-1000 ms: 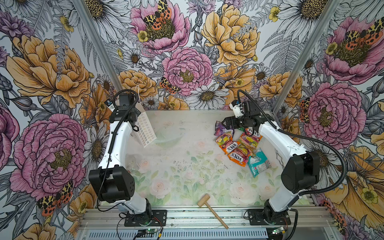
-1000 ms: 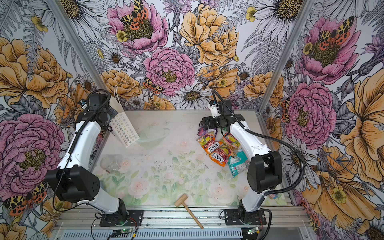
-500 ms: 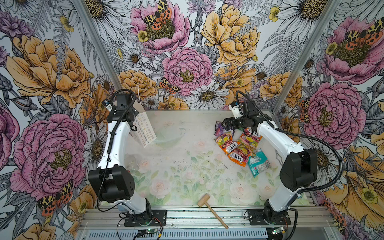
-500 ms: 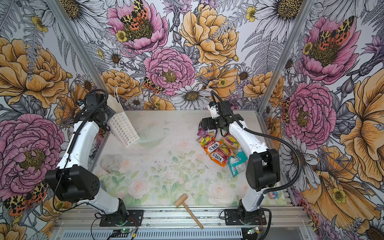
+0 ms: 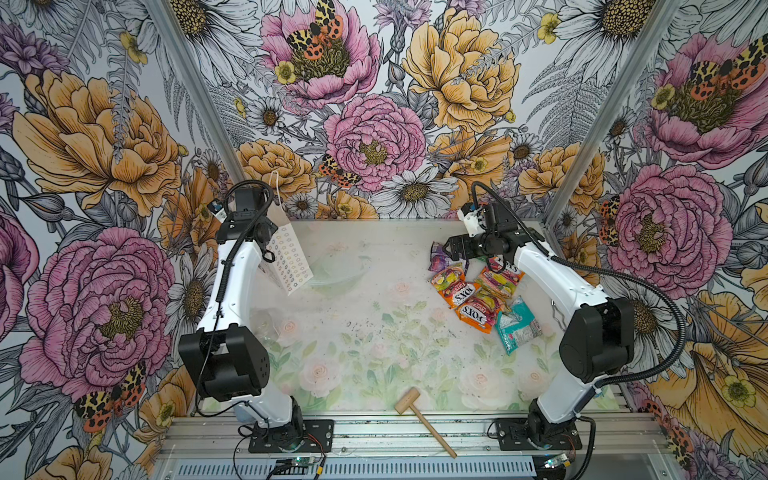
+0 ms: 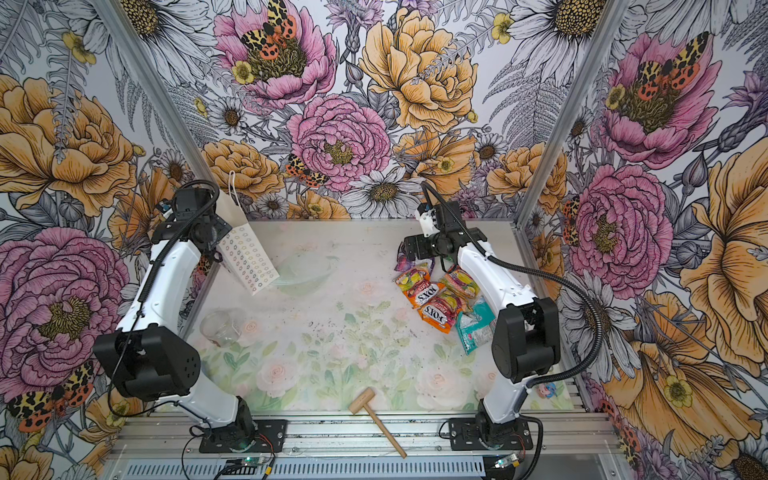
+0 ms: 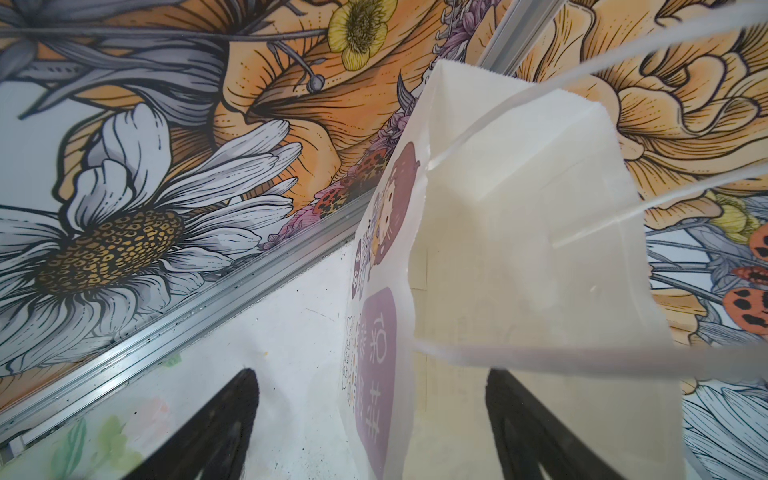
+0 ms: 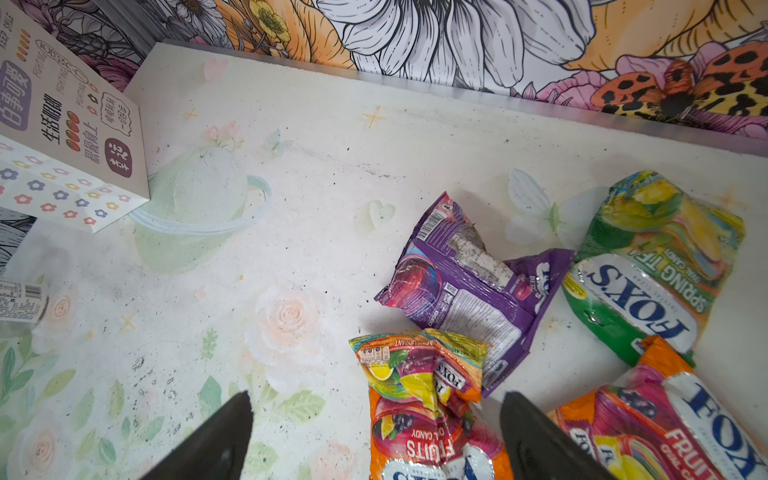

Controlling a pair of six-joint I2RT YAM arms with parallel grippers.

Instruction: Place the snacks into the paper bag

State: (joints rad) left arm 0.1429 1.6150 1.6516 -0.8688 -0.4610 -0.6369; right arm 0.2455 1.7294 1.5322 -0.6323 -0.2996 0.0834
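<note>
We see a floral-print table [image 5: 353, 332]. On it: paper bag [image 5: 289, 266] tilted at far left, clear jar [image 6: 220, 328] left, nearer. Snacks [image 5: 478, 297] heaped at right, purple packet [image 8: 465, 278] farthest, teal packet [image 5: 515, 326] nearest. Wooden mallet [image 5: 419, 415] at near edge, centre.

We find the paper bag [image 5: 289, 266] standing at about ten o'clock in both top views, white, with a grid of pastel flowers on its front, its mouth open and its cord handles [image 7: 582, 357] raised. The snacks [image 5: 478, 291] cluster near three o'clock. A crumpled purple packet [image 8: 465, 286] lies at the cluster's eleven o'clock and a green packet [image 8: 648, 270] at one. Overlapping orange packets [image 5: 459, 293] fill the middle, and a teal packet [image 5: 517, 328] lies at five.
</note>
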